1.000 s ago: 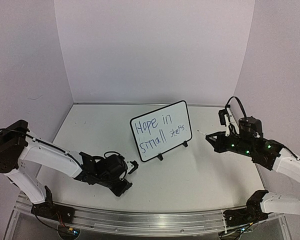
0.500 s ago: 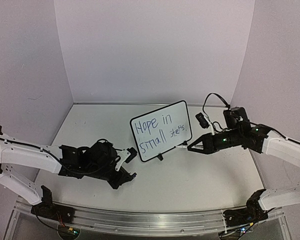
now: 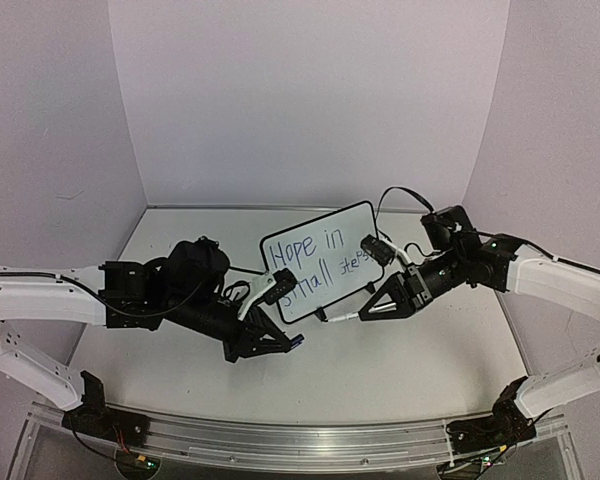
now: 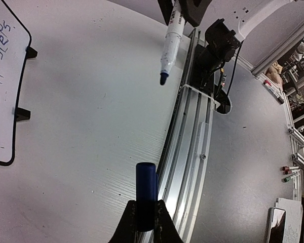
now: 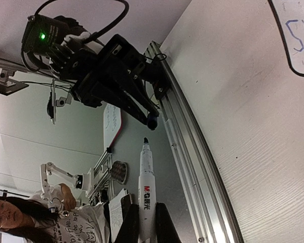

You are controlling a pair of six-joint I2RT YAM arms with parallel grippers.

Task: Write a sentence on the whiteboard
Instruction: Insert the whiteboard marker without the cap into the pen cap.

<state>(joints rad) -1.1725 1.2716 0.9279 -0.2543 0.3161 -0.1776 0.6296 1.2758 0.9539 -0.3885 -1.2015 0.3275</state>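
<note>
1. Left gripper (image 4: pixel 146 206): closed firmly on a blue cap (image 4: pixel 146 182), which stands out beyond the fingertips at bottom centre of the left wrist view.
2. Right gripper (image 5: pixel 146 215): closed on a white marker (image 5: pixel 147 177) at bottom centre of the right wrist view, bare tip leading and aimed at the cap.
3. Change over the last second:
   - Both arms moved a short way inward in the top view.
   - Now meeting at lower centre, just in front of the whiteboard (image 3: pixel 322 262).
   - Tip and cap facing each other, near but not touching.
4. Meaning, as a judgement: writing done, recapping in hand, task close to its end.
5. Whiteboard:
   - Upright on its feet at centre of the top view, just behind the grippers, in the same spot as a second ago.
   - Sentence (image 3: pixel 305 262) in blue across two lines, "Hope in small steps", last word smaller.
6. Pose, left arm: stretched low across the table (image 3: pixel 410 365) from the left edge of the top view, wrist pointing right.
7. Pose, right arm: reaching in from the right edge, forearm sloping down toward lower centre.
8. Alignment, as a judgement: axes nearly matched in both wrist views, with a slight offset left to close before pressing home.
</note>
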